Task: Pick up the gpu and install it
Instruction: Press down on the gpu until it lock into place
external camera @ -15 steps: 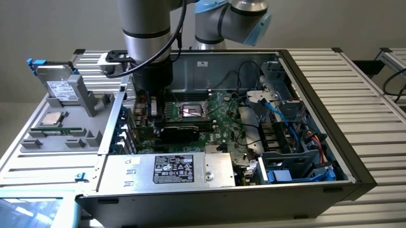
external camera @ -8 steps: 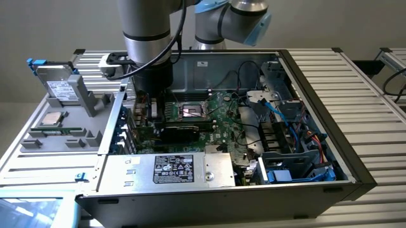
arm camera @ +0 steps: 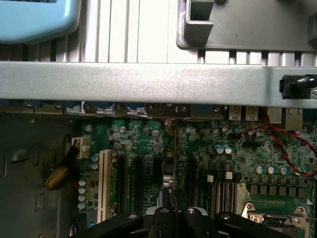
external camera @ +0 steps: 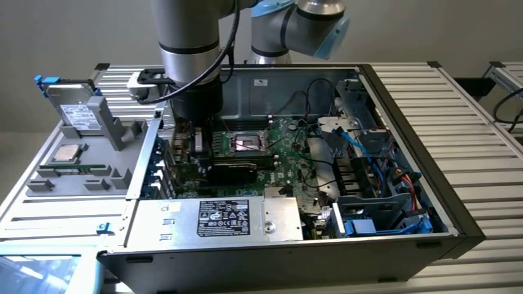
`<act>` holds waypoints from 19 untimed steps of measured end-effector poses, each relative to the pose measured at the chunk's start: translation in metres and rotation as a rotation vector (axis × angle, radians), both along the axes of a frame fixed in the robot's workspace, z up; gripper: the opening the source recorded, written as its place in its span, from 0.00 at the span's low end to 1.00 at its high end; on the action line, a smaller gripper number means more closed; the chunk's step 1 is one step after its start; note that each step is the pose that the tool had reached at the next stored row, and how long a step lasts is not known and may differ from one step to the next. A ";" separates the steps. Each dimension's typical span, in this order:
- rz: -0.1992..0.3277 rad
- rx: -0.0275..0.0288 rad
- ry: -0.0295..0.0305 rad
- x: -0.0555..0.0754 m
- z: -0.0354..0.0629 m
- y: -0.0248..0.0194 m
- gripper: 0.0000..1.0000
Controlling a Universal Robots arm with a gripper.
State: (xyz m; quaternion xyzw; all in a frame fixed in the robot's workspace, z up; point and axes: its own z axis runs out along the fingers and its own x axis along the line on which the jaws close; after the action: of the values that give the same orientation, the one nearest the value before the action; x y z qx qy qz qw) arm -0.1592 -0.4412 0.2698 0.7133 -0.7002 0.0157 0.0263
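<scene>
The gpu (external camera: 233, 170) stands on edge over the green motherboard (external camera: 282, 153) inside the open computer case (external camera: 408, 141), its black shroud facing the exterior view's front. In the wrist view the gpu (arm camera: 173, 163) is a thin edge-on card. It runs from the case's rear wall down between the black expansion slots to my gripper (arm camera: 173, 206). My gripper (external camera: 198, 147) reaches down into the case at the exterior view's left and is shut on the card's upper edge. Whether the card's connector is seated in a slot is hidden.
A grey fixture (external camera: 90, 159) at the exterior view's left holds a silver hard drive (external camera: 78, 113) and a processor chip (external camera: 68, 153). The power supply (external camera: 220, 217) fills the case's near side. Blue and red cables (external camera: 384, 177) crowd its right. A white slot (arm camera: 103, 183) and the processor socket (arm camera: 277, 218) flank the card.
</scene>
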 end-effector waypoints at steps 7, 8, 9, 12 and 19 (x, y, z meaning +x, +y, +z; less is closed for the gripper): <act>-0.002 -0.0033 0.0064 0.015 0.0182 -0.0002 0.12; -0.002 -0.0034 0.0069 0.019 0.0183 -0.0002 0.12; -0.002 -0.0032 0.0068 0.023 0.0182 -0.0002 0.12; -0.004 -0.0034 0.0071 0.027 0.0152 -0.0007 0.12; -0.012 -0.0035 0.0071 0.028 0.0024 -0.0006 0.12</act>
State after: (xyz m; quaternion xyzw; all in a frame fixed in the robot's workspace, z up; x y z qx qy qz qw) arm -0.1315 -0.4418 0.2722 0.7093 -0.7041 0.0142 0.0302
